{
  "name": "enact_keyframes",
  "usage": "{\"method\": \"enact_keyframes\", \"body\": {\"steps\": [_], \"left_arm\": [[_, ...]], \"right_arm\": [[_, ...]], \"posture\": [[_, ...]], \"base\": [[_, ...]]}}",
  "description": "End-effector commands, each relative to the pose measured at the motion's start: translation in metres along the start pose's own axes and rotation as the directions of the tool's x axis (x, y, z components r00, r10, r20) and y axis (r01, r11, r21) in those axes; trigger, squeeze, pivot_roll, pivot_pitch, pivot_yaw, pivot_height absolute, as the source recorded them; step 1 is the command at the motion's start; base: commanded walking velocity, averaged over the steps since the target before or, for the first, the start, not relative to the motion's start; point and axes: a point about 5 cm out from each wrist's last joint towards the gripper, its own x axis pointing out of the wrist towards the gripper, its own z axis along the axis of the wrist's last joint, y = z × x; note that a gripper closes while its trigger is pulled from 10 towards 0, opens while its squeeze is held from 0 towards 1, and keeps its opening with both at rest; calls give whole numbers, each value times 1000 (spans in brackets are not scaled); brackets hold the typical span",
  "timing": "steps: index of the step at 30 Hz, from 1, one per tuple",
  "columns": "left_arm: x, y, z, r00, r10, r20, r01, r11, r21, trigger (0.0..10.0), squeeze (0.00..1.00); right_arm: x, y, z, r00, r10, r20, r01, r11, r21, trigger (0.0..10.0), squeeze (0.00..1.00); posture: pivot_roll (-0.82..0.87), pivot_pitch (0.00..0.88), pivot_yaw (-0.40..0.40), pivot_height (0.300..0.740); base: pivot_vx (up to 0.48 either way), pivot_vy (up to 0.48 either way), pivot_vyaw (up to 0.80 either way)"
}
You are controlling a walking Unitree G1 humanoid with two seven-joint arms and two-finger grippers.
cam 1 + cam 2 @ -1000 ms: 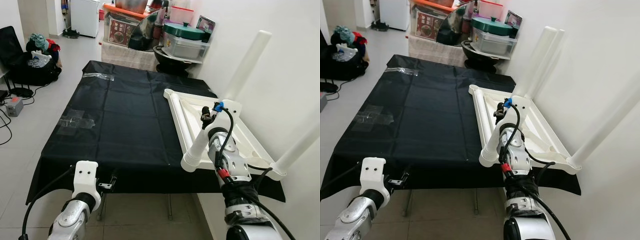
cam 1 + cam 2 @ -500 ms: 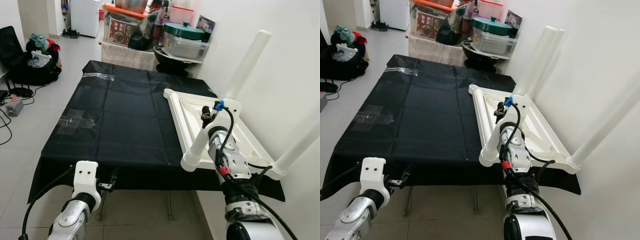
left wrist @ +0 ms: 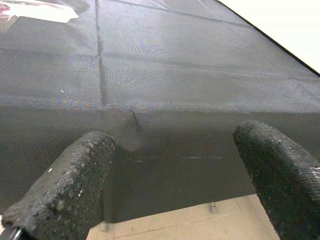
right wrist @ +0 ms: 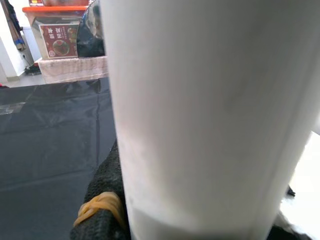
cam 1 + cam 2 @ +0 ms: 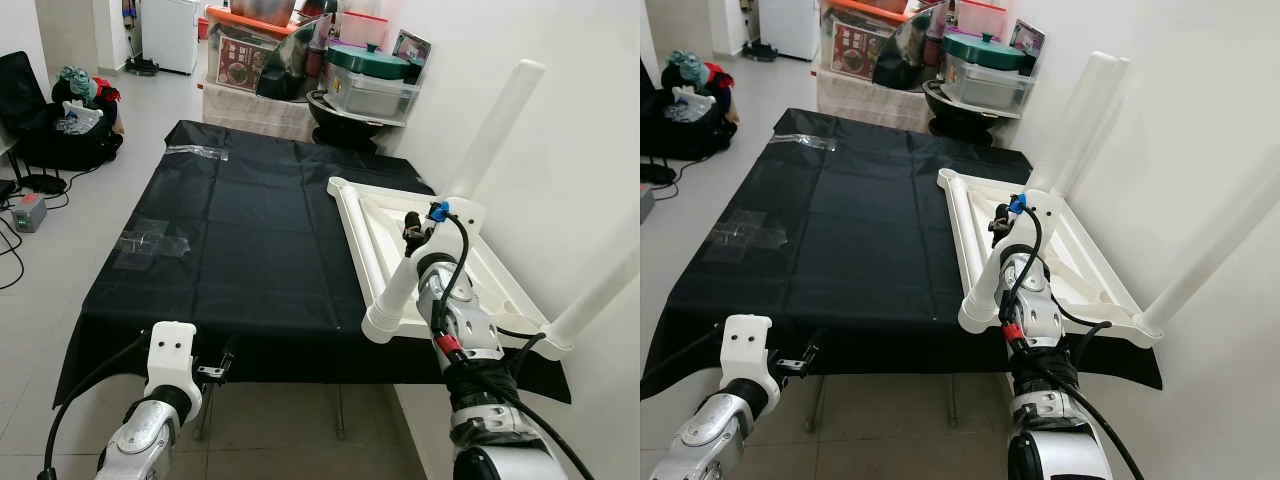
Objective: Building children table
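A white table leg [image 5: 398,291] is gripped by the right end effector [image 5: 412,232] over the upturned white children's tabletop [image 5: 500,280], lying on the black-covered table [image 5: 240,230]. Leg fitting appears underway; the leg already stands in a corner socket. The left end effector [image 3: 175,170] is held open.

1. The black cloth [image 5: 250,240] over the table is matt woven fabric with fold creases; its fine weave is clear in the left wrist view.
2. The white table top [image 5: 440,255] and the white leg [image 5: 395,295] look like smooth plastic with a faint sheen.
3. The left gripper [image 3: 175,190] has rough, grainy black fingers [image 3: 70,195].
4. The floor [image 5: 40,300] is glossy pale tile.
5. Clear tape [image 5: 150,240] on the cloth shines.
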Motion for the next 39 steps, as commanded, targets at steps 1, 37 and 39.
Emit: {"method": "enact_keyframes", "body": {"steps": [1,37,39], "left_arm": [[1,-5,-2,1000,-19,-11,19,1000,2,10000,0],[2,-5,-3,1000,-24,-13,24,1000,6,10000,0],[2,-5,-3,1000,-26,-13,26,1000,6,10000,0]], "right_arm": [[-6,-27,-41,980,-107,-170,103,994,-33,10000,0],[-6,-25,-26,992,-99,-80,97,995,-29,10000,392],[-7,-24,-25,993,-94,-73,93,995,-22,10000,384]], "posture": [[147,0,-190,740],[145,0,-183,740],[144,0,-183,740]], "base": [[0,0,0],[0,0,0],[0,0,0]]}}
